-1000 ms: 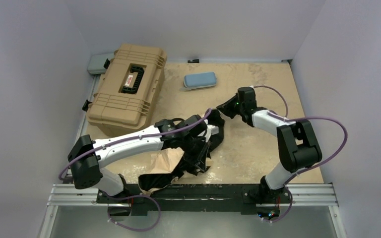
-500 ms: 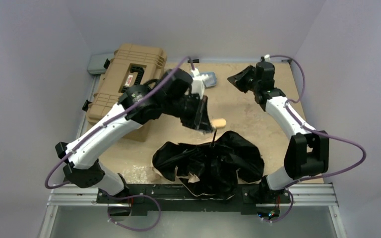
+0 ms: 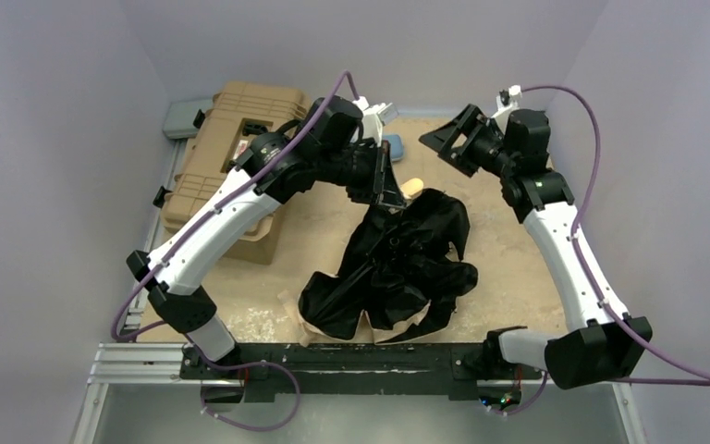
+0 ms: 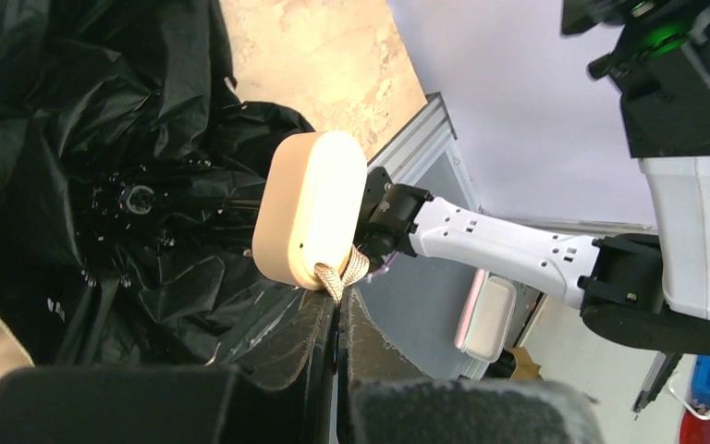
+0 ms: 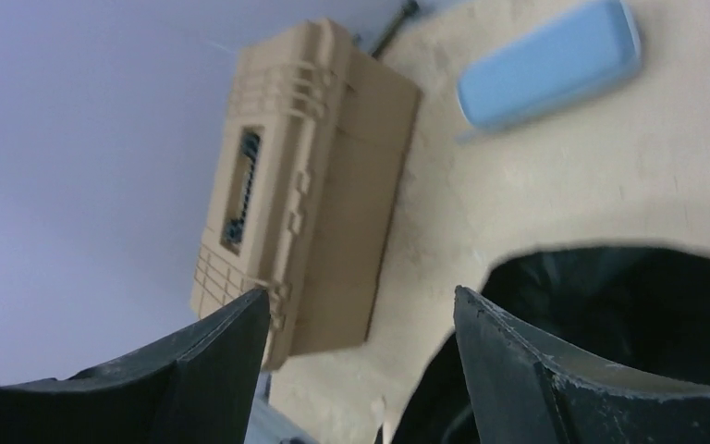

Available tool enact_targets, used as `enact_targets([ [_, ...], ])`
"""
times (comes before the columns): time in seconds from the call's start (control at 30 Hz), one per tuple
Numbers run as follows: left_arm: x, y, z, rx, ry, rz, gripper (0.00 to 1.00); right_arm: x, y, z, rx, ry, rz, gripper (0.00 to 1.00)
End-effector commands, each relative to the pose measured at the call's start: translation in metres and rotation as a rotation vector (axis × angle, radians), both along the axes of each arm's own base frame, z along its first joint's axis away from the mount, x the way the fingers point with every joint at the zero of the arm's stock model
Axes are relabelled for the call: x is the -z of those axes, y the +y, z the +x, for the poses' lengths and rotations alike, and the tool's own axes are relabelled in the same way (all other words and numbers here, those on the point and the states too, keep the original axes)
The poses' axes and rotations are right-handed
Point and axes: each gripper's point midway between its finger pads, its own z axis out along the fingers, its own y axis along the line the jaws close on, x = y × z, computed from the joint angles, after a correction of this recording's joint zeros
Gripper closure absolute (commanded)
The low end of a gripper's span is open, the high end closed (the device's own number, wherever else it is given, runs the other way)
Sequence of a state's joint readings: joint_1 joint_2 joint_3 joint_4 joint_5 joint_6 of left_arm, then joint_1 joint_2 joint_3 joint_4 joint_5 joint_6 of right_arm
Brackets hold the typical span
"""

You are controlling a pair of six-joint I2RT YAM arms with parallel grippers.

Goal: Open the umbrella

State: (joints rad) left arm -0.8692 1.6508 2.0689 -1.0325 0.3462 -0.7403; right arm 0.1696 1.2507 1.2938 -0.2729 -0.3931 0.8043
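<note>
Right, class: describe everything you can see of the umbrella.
The umbrella is loose and crumpled, not spread taut. Its black cloth underside faces the overhead camera, and pale beige shows at the near edge. The canopy sags onto the table between the arms, rising toward the far side. Its rounded beige handle has a woven strap and is raised. The left gripper is shut at that strap.

Umbrella (image 3: 397, 264): compact folding type. Canopy (image 4: 83, 176) shows its black underside, with pale beige cloth at the lower edge. It is part-spread, slack and crumpled. It lies at the centre of the top view, drooping toward the lower centre. Handle (image 3: 413, 188): small, rounded, beige, with a woven wrist strap (image 4: 340, 274), at the upper end.
</note>
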Motion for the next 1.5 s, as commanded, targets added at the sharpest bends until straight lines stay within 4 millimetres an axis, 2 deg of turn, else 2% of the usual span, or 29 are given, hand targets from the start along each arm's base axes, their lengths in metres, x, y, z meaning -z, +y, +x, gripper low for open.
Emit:
enact_targets([
  [0.0,-0.041,-0.014,0.006,0.049,-0.083,-0.156,1.00,0.069,-0.012,-0.046,0.087,0.421,-0.004,0.29],
  [0.1,-0.033,-0.021,0.006,0.077,-0.062,-0.164,1.00,0.091,-0.004,-0.070,0.076,0.511,0.081,0.30],
  [0.2,-0.033,-0.023,0.000,0.100,-0.052,-0.192,1.00,0.109,0.008,-0.085,0.023,0.584,0.145,0.34],
  [0.3,-0.032,-0.023,-0.006,0.132,-0.043,-0.205,1.00,0.125,0.023,-0.100,-0.051,0.670,0.100,0.33],
  [0.43,-0.026,-0.026,-0.011,0.171,-0.029,-0.203,1.00,0.145,0.056,-0.122,-0.158,0.753,0.070,0.32],
  [0.53,-0.026,-0.023,-0.012,0.166,-0.048,-0.200,1.00,0.156,0.067,-0.130,-0.165,0.784,0.066,0.32],
  [0.7,-0.028,-0.015,-0.013,0.147,-0.081,-0.190,1.00,0.174,0.062,-0.136,-0.166,0.814,0.006,0.32],
  [0.97,-0.033,-0.010,-0.016,0.146,-0.102,-0.202,1.00,0.219,0.055,-0.145,-0.155,0.899,-0.063,0.33],
  [1.07,-0.034,-0.009,-0.017,0.150,-0.104,-0.205,1.00,0.235,0.058,-0.146,-0.172,0.932,-0.060,0.33],
  [1.2,-0.033,-0.007,-0.019,0.150,-0.102,-0.204,1.00,0.243,0.049,-0.129,-0.175,0.929,-0.098,0.31],
  [1.37,-0.030,-0.002,-0.020,0.137,-0.109,-0.198,1.00,0.238,0.006,-0.096,-0.110,0.880,-0.181,0.31],
  [1.47,-0.040,-0.002,-0.022,0.141,-0.122,-0.225,1.00,0.241,-0.003,-0.095,-0.093,0.882,-0.235,0.32],
])
